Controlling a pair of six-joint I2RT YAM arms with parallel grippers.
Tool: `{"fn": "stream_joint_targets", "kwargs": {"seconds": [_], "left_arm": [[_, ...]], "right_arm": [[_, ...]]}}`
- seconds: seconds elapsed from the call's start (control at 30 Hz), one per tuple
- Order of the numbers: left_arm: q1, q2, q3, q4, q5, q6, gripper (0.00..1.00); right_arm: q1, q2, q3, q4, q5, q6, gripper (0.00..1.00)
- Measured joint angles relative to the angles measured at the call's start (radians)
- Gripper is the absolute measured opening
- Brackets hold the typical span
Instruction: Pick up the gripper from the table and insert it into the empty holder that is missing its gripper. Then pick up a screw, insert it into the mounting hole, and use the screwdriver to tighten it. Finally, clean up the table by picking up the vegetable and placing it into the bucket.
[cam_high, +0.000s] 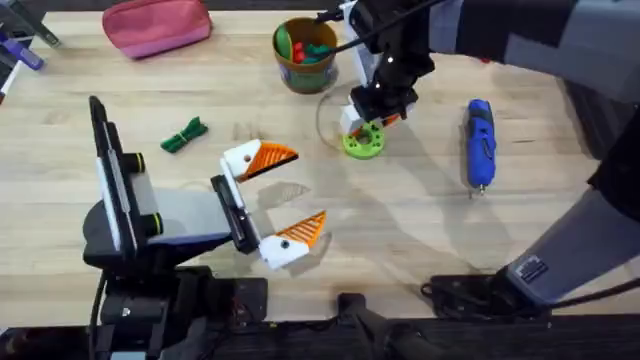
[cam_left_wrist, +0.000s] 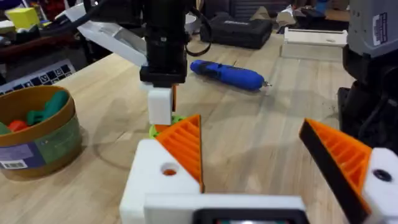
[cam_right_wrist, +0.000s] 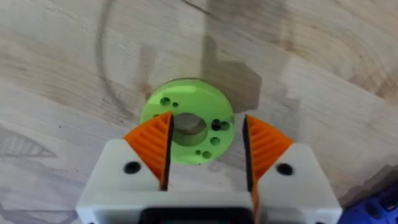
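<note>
The bench (cam_high: 420, 230) carries everything. My left fingers (cam_high: 280, 195) stand wide apart with nothing between them, near the bench's near edge, left of middle. My right fingers (cam_high: 372, 122) reach in toward the far edge. They are parted to a narrower gap and hold nothing, poised over the green ring (cam_right_wrist: 163, 106), which lies flat between their orange pads. The bucket (cam_high: 300, 72) sits at the far edge, just beside the right fingers. The screwdriver (cam_high: 481, 140) lies toward the right edge, shaft pointing to the near edge. The vegetable (cam_high: 185, 135) lies toward the left edge, its long axis slanting. It is beyond and to the left of my left fingers, so I judge my left arm the nearer for the cleanup.
</note>
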Motion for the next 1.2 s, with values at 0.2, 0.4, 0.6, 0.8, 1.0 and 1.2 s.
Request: {"fn": "stream_joint_targets", "kwargs": {"seconds": [0.2,0.4,0.6,0.8,1.0,1.2], "left_arm": [[0.0,0.0,0.0,0.0,0.0,0.0,0.985],[0.0,0.0,0.0,0.0,0.0,0.0,0.985],[0.0,0.0,0.0,0.0,0.0,0.0,0.985],[0.0,0.0,0.0,0.0,0.0,0.0,0.986],[0.0,0.0,0.0,0.0,0.0,0.0,0.986],[0.0,0.0,0.0,0.0,0.0,0.0,0.986]], "right_arm": [[-0.003,0.0,0.0,0.0,0.0,0.003,0.505],[-0.012,0.0,0.0,-0.001,0.0,0.003,0.423],[-0.017,0.0,0.0,-0.001,0.0,0.004,0.345],[-0.018,0.0,0.0,-0.006,0.0,0.003,0.287],[-0.018,0.0,0.0,-0.011,0.0,0.004,0.221],[-0.018,0.0,0.0,-0.016,0.0,0.004,0.153]]}}
